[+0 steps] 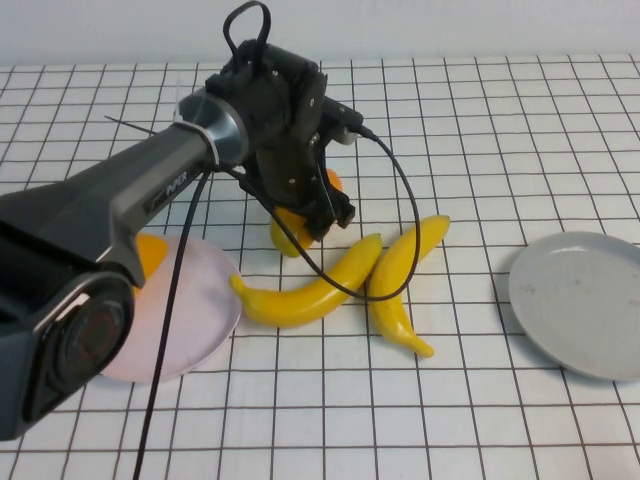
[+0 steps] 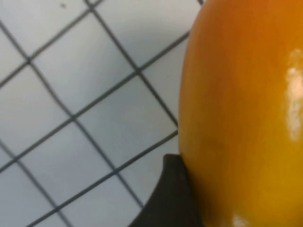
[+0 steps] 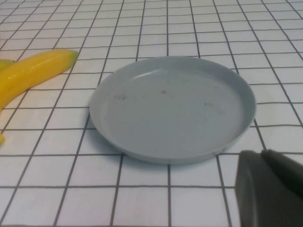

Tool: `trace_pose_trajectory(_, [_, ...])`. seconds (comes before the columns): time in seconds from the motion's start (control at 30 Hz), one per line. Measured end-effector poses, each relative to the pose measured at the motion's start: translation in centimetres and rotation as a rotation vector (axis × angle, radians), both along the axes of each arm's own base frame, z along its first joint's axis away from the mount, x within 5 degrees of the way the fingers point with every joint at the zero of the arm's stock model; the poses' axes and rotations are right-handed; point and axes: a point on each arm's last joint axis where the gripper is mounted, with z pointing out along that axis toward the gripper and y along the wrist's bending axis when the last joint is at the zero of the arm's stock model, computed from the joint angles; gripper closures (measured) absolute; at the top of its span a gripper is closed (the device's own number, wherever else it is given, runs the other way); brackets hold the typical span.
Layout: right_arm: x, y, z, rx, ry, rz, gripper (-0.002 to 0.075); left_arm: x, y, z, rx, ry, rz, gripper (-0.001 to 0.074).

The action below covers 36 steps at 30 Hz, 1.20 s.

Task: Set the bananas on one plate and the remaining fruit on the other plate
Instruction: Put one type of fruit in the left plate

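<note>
My left gripper (image 1: 312, 220) reaches over the table's middle and is shut on an orange mango-like fruit (image 1: 292, 232), which fills the left wrist view (image 2: 241, 113) with one dark finger (image 2: 168, 194) pressed against it. The second orange fruit (image 1: 150, 256) lies on the pale pink plate (image 1: 205, 310) at the left, partly hidden by the arm. Two yellow bananas lie side by side on the table: one (image 1: 305, 290) next to the pink plate, the other (image 1: 400, 280) to its right. The grey-blue plate (image 1: 580, 300) sits empty at the right. My right gripper (image 3: 263, 158) hovers beside that plate (image 3: 173, 106).
A black cable (image 1: 400, 190) loops from the left wrist over the bananas. A banana tip (image 3: 42, 68) shows to the left of the grey plate in the right wrist view. The white gridded table surface extends all round.
</note>
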Motion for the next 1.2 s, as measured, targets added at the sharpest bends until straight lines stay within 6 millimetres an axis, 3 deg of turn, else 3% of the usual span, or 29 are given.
trace_pose_trajectory(0.17, [0.0, 0.0, 0.0, 0.0, 0.0, 0.0, 0.0742, -0.5, 1.1, 4.4, 0.016, -0.102, 0.039, 0.0206])
trace_pose_trajectory(0.3, [0.0, 0.0, 0.0, 0.0, 0.0, 0.0, 0.0742, -2.4, 2.5, 8.6, -0.001, -0.143, 0.061, 0.0206])
trace_pose_trajectory(0.4, [0.0, 0.0, 0.0, 0.0, 0.0, 0.0, 0.0742, -4.6, 3.9, 9.4, 0.015, -0.123, 0.062, 0.0206])
trace_pose_trajectory(0.5, [0.0, 0.0, 0.0, 0.0, 0.0, 0.0, 0.0742, -7.0, 6.1, 8.7, 0.014, -0.105, 0.073, 0.0206])
trace_pose_trajectory(0.63, [0.0, 0.0, 0.0, 0.0, 0.0, 0.0, 0.0742, -10.5, 10.3, 6.7, -0.044, -0.11, 0.152, 0.0206])
trace_pose_trajectory(0.8, [0.0, 0.0, 0.0, 0.0, 0.0, 0.0, 0.0742, -13.0, 14.4, 4.1, -0.068, -0.106, 0.256, 0.0206])
trace_pose_trajectory(0.97, [0.0, 0.0, 0.0, 0.0, 0.0, 0.0, 0.0742, -13.6, 15.7, 2.5, -0.052, -0.07, 0.29, 0.0206])
trace_pose_trajectory(1.2, [0.0, 0.0, 0.0, 0.0, 0.0, 0.0, 0.0742, -13.2, 15.6, 2.6, -0.064, -0.12, 0.257, 0.0162])
